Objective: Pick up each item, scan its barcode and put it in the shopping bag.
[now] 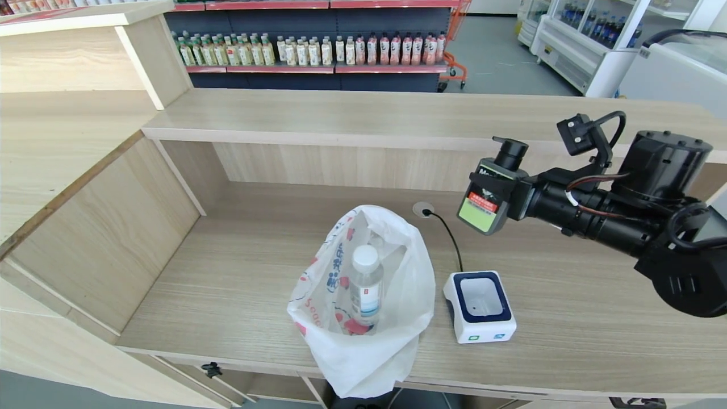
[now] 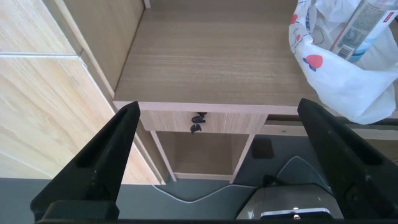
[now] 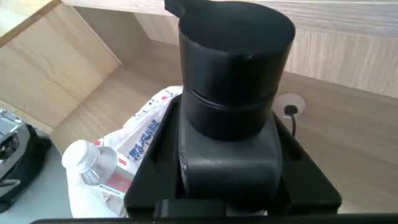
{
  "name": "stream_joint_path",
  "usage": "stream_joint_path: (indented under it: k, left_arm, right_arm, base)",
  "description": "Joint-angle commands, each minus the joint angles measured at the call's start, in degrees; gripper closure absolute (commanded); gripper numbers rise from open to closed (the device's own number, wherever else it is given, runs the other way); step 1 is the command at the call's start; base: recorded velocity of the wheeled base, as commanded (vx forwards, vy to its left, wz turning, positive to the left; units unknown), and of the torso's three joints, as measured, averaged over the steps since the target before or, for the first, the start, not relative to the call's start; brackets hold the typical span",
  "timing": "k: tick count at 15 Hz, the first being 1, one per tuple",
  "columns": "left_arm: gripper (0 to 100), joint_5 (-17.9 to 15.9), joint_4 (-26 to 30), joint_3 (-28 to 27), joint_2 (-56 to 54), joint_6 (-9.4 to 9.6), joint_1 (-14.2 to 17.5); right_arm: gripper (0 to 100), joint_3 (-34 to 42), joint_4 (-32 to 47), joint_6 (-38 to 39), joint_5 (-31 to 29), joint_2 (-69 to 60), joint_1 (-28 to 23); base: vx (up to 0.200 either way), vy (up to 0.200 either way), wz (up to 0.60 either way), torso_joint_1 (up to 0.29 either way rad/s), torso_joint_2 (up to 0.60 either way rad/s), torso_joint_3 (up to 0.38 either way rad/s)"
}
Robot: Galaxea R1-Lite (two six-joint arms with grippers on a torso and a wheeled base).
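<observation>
Careful: your right hand (image 1: 511, 196) clamped on black-capped bottle (image 1: 481, 209), high above worktop (image 1: 568, 295), behind scanner (image 1: 479, 305). Barcode may miss window unless you tilt. Bag (image 1: 397, 318) mouth slumped: drop could snag. Left hand (image 2: 217, 155) apart.

The desk (image 1: 227, 284) is a pale wood-grain surface, walled on its left by a slanting side panel (image 1: 113, 227) and at the back by a low wall topped with a raised ledge (image 1: 369, 116). A white printed shopping bag (image 1: 363, 341) stands at the front edge near the middle, its base sagging over that edge. Just beside it, toward the right, sits a white scanner (image 1: 480, 307) with a dark blue window facing up. A black cable (image 1: 448, 236) runs from the scanner to a round hole (image 1: 423, 209) near the back wall. Below the front edge, toward the left corner, is a small black lock (image 1: 211, 369).
</observation>
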Motion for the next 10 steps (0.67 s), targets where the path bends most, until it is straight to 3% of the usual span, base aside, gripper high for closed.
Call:
stream_joint_path:
  k: [1, 5, 10]
  left_arm:
    - [0, 0.03, 0.02, 0.0, -0.02, -0.01, 0.0]
    - [0, 0.03, 0.02, 0.0, 0.06, -0.1, 0.0]
    - [0, 0.03, 0.02, 0.0, -0.02, -0.1, 0.0]
  right_arm:
    - [100, -4.34, -0.22, -2.97, -0.07, 6.33, 0.54]
    - [100, -12.25, -3.73, -3.67, -0.34, 15.29, 3.44]
    - [100, -11.02, -8.74, -4.9, -0.34, 18.99, 8.36]
  base:
    - [0.0, 0.0, 0.0, 0.0, 0.0, 0.0]
    - [0.0, 0.0, 0.0, 0.0, 0.0, 0.0]
    - [0.0, 0.0, 0.0, 0.0, 0.0, 0.0]
